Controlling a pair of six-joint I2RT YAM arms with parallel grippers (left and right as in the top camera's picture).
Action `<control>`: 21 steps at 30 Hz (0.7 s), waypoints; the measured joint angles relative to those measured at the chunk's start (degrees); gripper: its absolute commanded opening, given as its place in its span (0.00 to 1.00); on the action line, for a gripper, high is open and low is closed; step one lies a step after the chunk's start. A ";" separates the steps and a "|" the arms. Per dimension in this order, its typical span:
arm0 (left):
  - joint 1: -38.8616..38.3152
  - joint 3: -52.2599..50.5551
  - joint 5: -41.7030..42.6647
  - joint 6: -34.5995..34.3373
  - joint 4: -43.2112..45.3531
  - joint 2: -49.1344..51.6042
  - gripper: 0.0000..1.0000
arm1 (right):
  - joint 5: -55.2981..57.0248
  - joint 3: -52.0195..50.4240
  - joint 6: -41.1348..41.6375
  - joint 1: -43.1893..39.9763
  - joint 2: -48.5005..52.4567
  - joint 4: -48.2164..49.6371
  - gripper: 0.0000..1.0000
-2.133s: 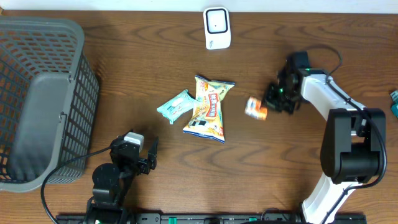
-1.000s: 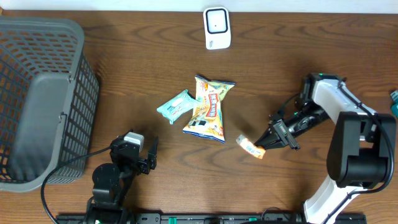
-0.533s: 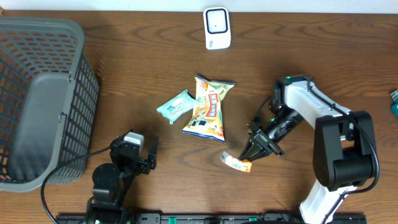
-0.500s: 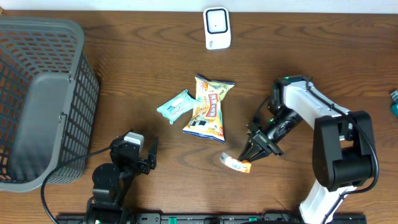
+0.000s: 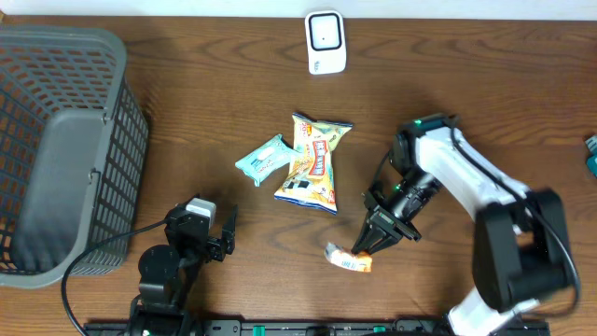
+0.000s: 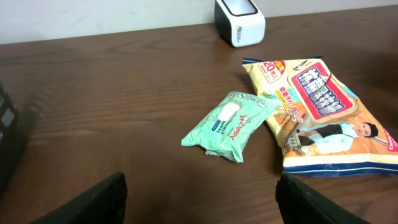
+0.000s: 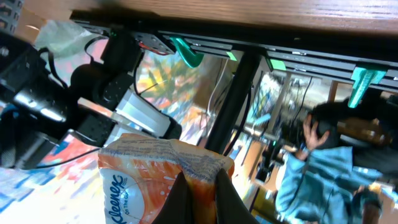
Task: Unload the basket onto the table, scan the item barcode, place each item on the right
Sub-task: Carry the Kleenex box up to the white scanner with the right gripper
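An orange Kleenex tissue pack (image 5: 348,260) hangs near the table's front edge, with my right gripper (image 5: 367,246) shut on its upper edge. In the right wrist view the pack (image 7: 149,177) fills the lower left, and my right gripper (image 7: 200,179) pinches its folded seam. No barcode shows on it. The white barcode scanner (image 5: 326,42) stands at the far middle of the table, well away from the pack; it also shows as the scanner (image 6: 239,22) in the left wrist view. My left gripper (image 5: 207,233) rests open at the front left, holding nothing; in its own view the left gripper (image 6: 199,205) faces the wipes pack, the snack bag and the scanner.
A yellow snack bag (image 5: 314,161) and a mint-green wipes pack (image 5: 266,158) lie side by side mid-table, between scanner and front edge. A grey mesh basket (image 5: 56,140) occupies the left side. A teal object (image 5: 591,154) peeks in at the right edge.
My right arm has carried the tissue pack from the right side of the table leftward and toward the front edge. The left arm has not moved.
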 measured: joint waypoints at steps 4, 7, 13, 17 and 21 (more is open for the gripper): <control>0.00 0.00 0.00 0.00 0.00 0.00 0.77 | 0.33 -0.04 3.37 1.49 -9.53 0.04 0.01; 0.00 0.00 0.00 0.00 0.00 0.00 0.77 | 2.99 -0.04 9.55 1.84 -20.09 1.49 0.01; 0.00 0.00 0.00 0.00 0.00 0.00 0.77 | 21.24 -0.04 32.89 1.79 -35.32 9.11 0.01; 0.00 0.00 -0.02 0.00 0.00 0.00 0.77 | 33.90 -0.13 46.69 1.77 -44.48 18.82 0.01; 0.00 0.00 0.00 0.00 0.00 0.00 0.77 | 41.86 -0.13 50.29 1.79 -50.29 28.37 0.01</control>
